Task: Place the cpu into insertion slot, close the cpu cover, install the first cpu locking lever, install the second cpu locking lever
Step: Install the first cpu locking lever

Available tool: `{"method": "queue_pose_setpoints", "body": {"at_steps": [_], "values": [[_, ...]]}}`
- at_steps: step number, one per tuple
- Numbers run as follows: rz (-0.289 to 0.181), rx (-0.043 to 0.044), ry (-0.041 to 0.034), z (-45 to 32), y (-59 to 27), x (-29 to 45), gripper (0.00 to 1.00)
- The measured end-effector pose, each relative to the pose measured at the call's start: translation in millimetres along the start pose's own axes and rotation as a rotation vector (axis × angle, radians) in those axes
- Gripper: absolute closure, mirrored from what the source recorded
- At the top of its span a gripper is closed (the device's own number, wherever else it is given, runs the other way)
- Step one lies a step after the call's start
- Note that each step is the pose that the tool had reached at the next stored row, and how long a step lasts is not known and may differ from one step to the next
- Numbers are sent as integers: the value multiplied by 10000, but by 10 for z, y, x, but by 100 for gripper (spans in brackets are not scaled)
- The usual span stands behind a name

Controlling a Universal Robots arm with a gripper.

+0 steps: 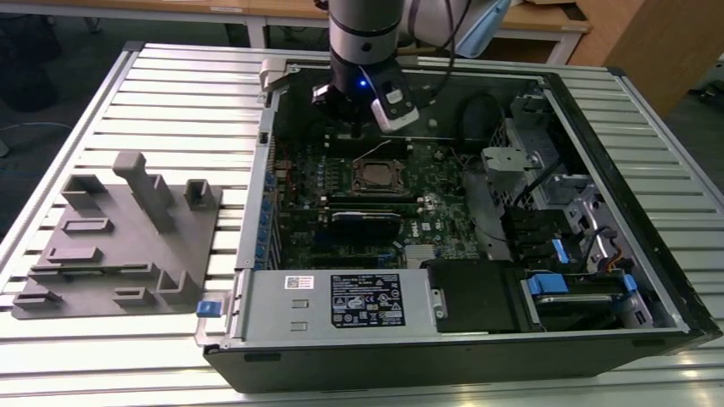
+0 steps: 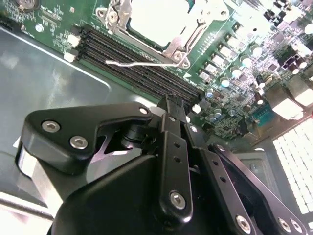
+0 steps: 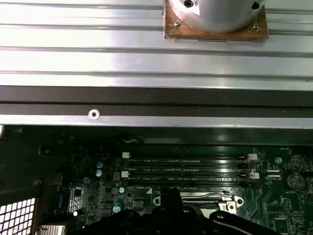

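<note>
Since the computer case (image 1: 453,360) lies on its side on the slatted bench (image 1: 136,85) with its panel off, I can look straight down into it from the exterior view. The white-labelled power supply box (image 1: 305,309) runs along the near wall, and the green motherboard (image 1: 442,212) lies flat on the case floor. Close beside the case, on the exterior view's left, a grey fixture tray (image 1: 80,280) sits on the bench. Its recesses look made to keep parts at known spots (I cannot make out any part in them).

The end effector (image 2: 170,104) hangs inside the case over the board, near the far wall and just beside the socket. In the second wrist view its fingers are pressed together at the tips with nothing between them, so I judge it carries nothing. The cpu cover (image 2: 182,43) appears to lie down around the socket. The cpu (image 2: 156,17), a pale square, shows through the cover's window, so I take it to be seated in the slot. A thin wire locking lever (image 2: 142,63) reaches out over the memory slots (image 2: 122,54), which I read as not latched.
</note>
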State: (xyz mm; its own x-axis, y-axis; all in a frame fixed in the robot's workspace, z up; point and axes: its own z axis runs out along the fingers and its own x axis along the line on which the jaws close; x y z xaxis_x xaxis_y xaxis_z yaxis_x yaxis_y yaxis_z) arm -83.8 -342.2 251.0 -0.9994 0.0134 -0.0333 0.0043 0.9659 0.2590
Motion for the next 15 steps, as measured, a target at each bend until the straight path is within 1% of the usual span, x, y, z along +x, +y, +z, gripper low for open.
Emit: {"method": "queue_pose_setpoints", "body": {"at_steps": [1, 3, 4, 9, 15], "values": [[11, 43, -4, 4, -1, -10, 89], [37, 196, -12, 13, 0, -32, 89], [47, 247, -16, 20, 3, -42, 89], [86, 325, -28, 63, 25, -115, 89], [124, 368, -37, 136, 22, -174, 89]]}}
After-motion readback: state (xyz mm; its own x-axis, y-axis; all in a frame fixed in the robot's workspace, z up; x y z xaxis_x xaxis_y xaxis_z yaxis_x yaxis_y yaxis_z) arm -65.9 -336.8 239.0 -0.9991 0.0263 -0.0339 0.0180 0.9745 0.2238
